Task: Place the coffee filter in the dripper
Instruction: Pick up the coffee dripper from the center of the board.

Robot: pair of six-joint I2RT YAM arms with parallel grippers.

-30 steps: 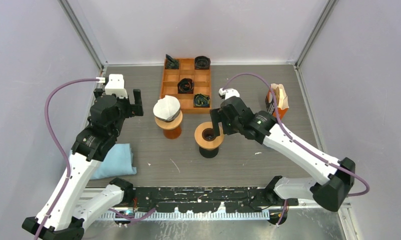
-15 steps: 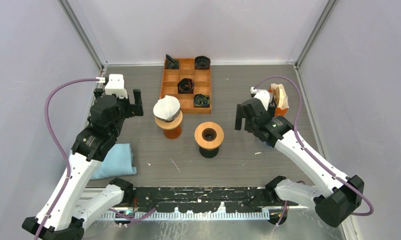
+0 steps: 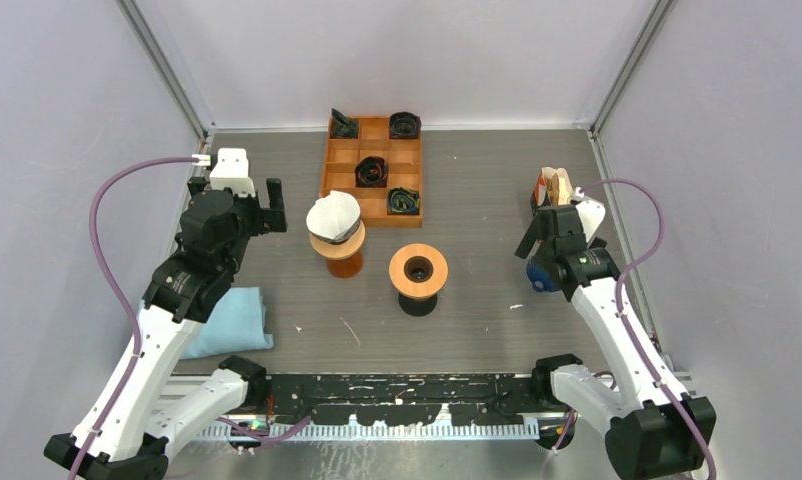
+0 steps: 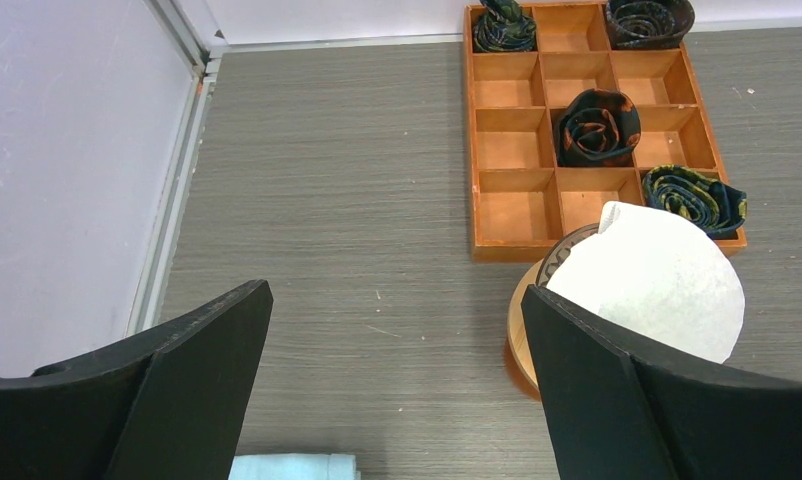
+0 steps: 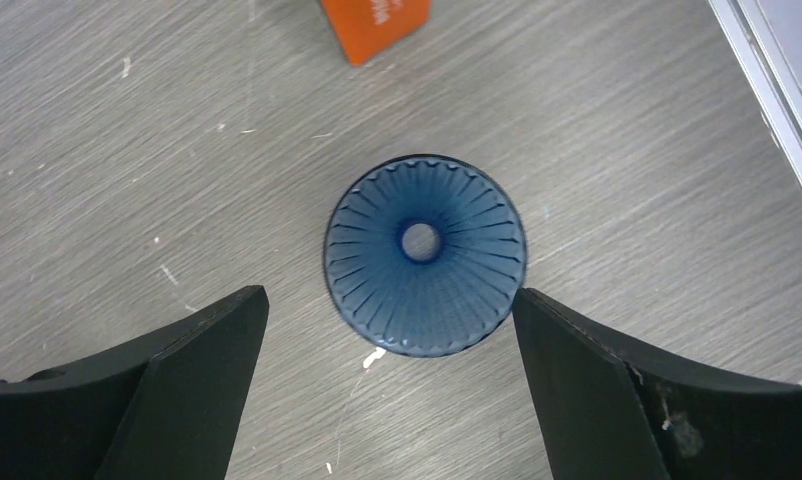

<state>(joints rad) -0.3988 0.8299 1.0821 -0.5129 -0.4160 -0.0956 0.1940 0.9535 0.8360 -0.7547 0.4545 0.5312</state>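
Note:
A white paper coffee filter (image 3: 334,213) sits in a dark-rimmed dripper (image 3: 340,238) on an orange stand; the left wrist view shows the filter (image 4: 657,280) at the right. My left gripper (image 3: 235,197) is open and empty, left of that filter and apart from it (image 4: 392,400). A blue ribbed dripper (image 5: 424,255) stands upright and empty on the table at the right. My right gripper (image 5: 387,390) is open above it, one finger on each side, not touching. In the top view the blue dripper (image 3: 539,276) is mostly hidden under the right gripper (image 3: 549,258).
A round wooden stand (image 3: 418,270) on a black base is mid-table. An orange compartment tray (image 3: 389,156) with rolled dark fabrics lies at the back. An orange box of filters (image 3: 555,195) stands far right by the wall. A blue cloth (image 3: 232,320) lies at the left.
My right arm has swung from the wooden stand to the right and now hovers over the blue dripper. The left arm and the filter have not moved.

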